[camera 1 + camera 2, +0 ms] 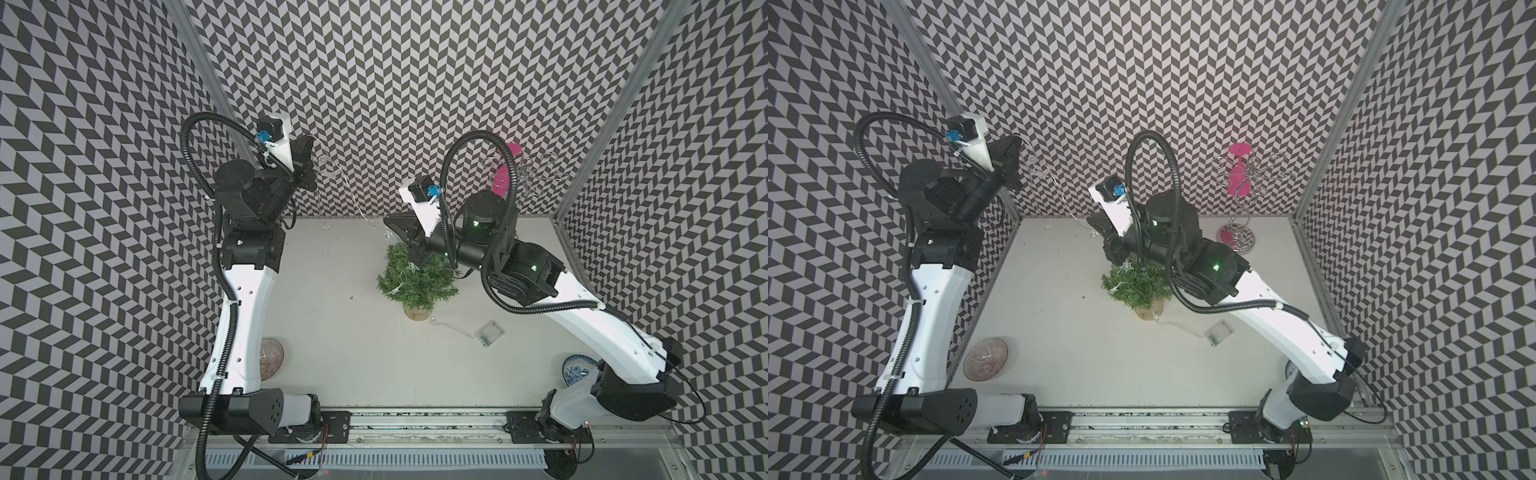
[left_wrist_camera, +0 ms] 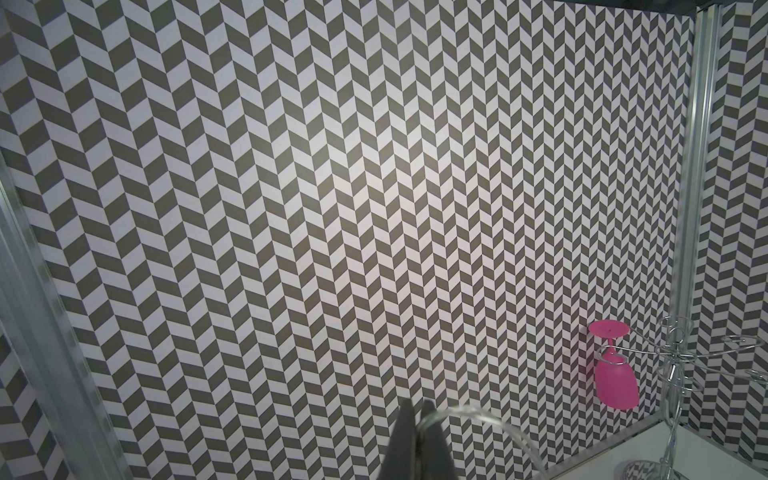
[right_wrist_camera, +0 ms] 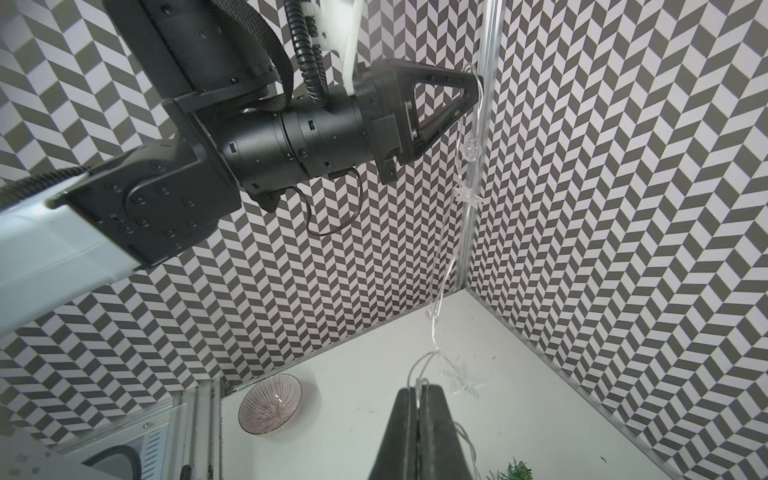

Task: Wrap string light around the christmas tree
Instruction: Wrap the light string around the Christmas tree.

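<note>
Right wrist view shows the full span: string light (image 3: 472,149) hangs from left gripper (image 3: 476,87) down to right gripper (image 3: 417,390), and both sets of jaws are pinched together on the wire. The top views show the christmas tree (image 1: 417,282) on the table (image 1: 332,353), strand draped over its branches, battery box (image 1: 490,332) at its 4 o'clock. Left arm is raised high at the tree's 10 o'clock. Right arm is bent, gripper just over the treetop at 12 o'clock. Left wrist view adds a pink glass (image 2: 615,382) hanging upside down.

Glossy clear plastic string light (image 3: 472,151); matt bristly christmas tree (image 1: 417,282), wooden base (image 1: 417,314).
</note>
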